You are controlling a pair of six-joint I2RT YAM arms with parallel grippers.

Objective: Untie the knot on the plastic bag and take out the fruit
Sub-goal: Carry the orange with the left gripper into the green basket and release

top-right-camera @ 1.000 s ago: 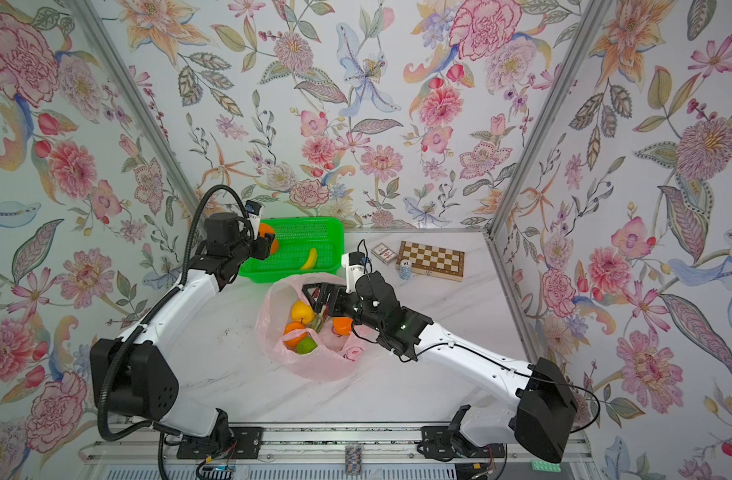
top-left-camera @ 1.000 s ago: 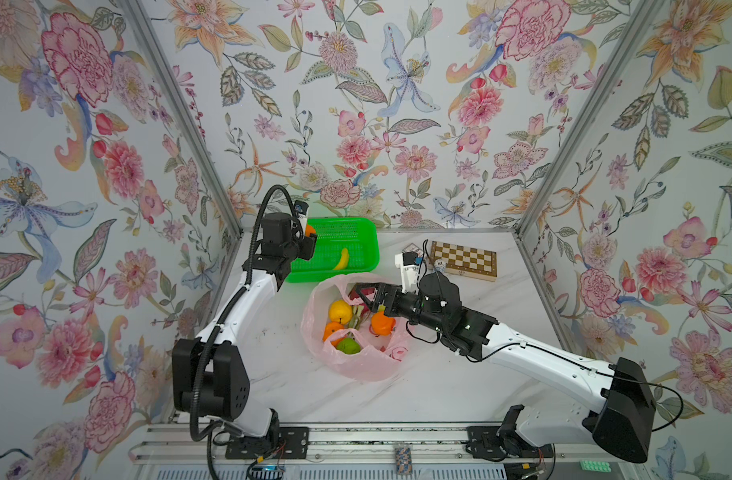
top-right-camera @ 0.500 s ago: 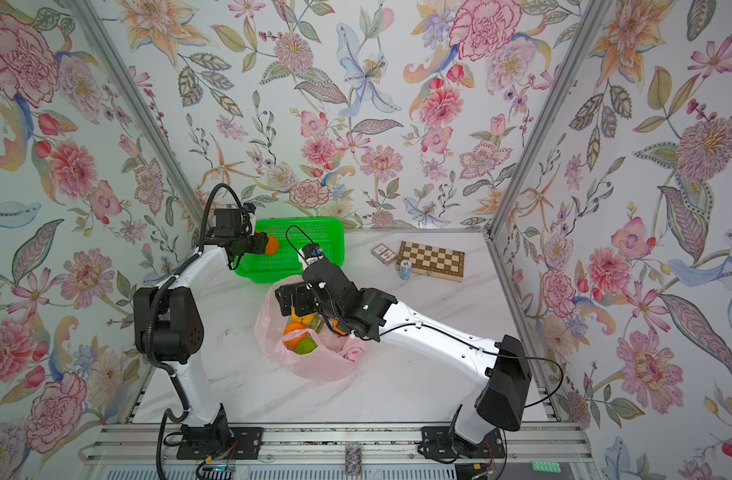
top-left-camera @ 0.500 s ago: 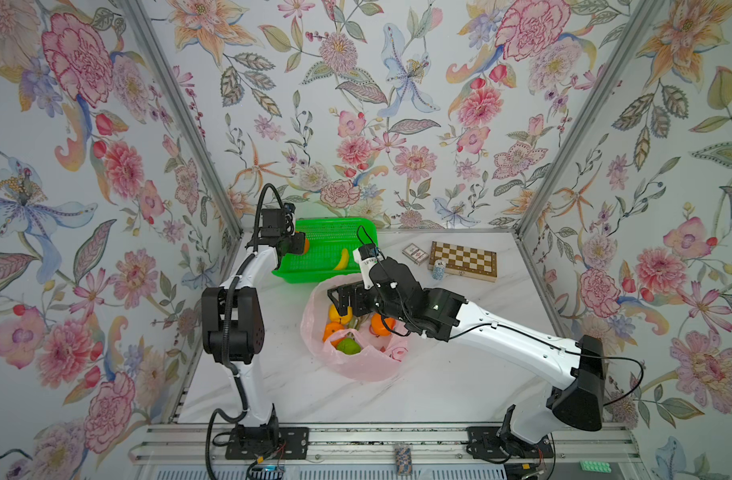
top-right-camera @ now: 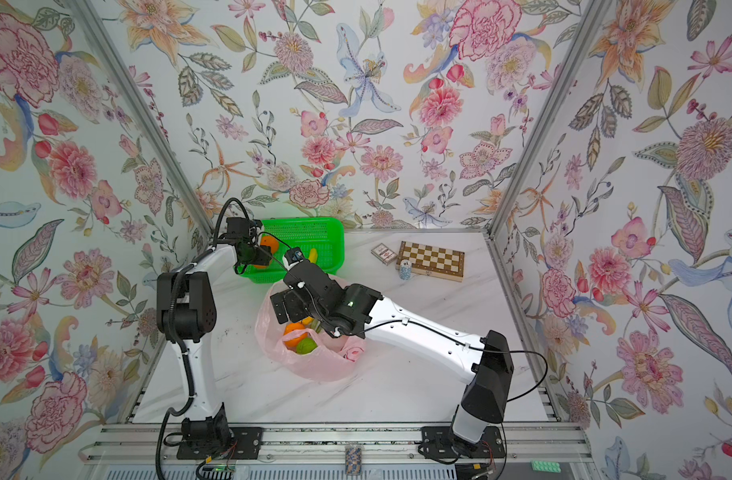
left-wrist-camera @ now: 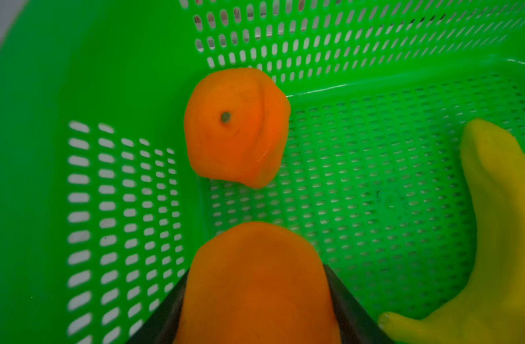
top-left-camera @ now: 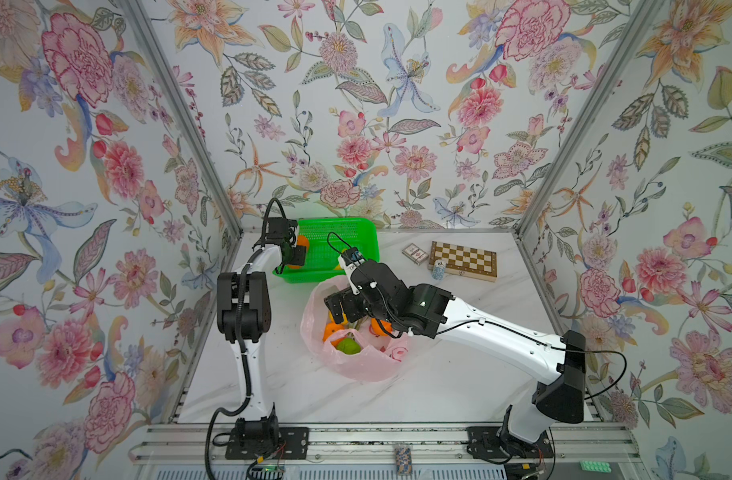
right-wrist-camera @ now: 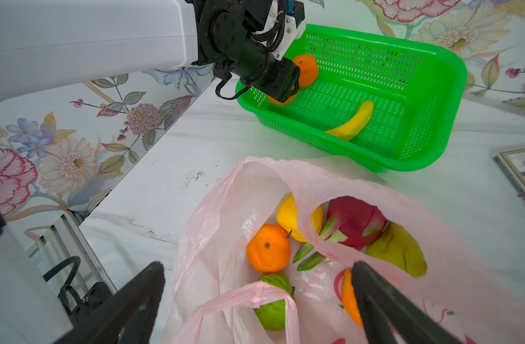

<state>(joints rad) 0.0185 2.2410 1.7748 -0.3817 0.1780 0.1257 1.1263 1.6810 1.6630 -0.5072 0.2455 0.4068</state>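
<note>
The pink plastic bag (top-left-camera: 356, 361) (right-wrist-camera: 246, 193) lies on the table with its mouth gaping; no knot shows, only a loose handle loop (right-wrist-camera: 255, 293). The fruit inside includes an orange (right-wrist-camera: 268, 248), a yellow fruit (right-wrist-camera: 286, 220), a dragon fruit (right-wrist-camera: 353, 222) and a green fruit (right-wrist-camera: 273, 312). My right gripper (right-wrist-camera: 258, 268) (top-left-camera: 335, 305) hangs open just above the bag's mouth, holding nothing. My left gripper (left-wrist-camera: 255, 297) (top-left-camera: 298, 255) is shut on an orange (left-wrist-camera: 255, 283) low inside the green basket (top-left-camera: 356, 226).
The basket (left-wrist-camera: 76, 89) also holds another orange (left-wrist-camera: 236, 126) and a yellow banana (left-wrist-camera: 499, 208). At the back right lie a chessboard (top-left-camera: 464, 259), a card box (top-left-camera: 415, 253) and a small stack of chips (top-left-camera: 438, 269). Flowered walls close three sides.
The left gripper carried its orange from above the basket's left edge down into the basket. The right gripper slid left over the bag's mouth, still open.
</note>
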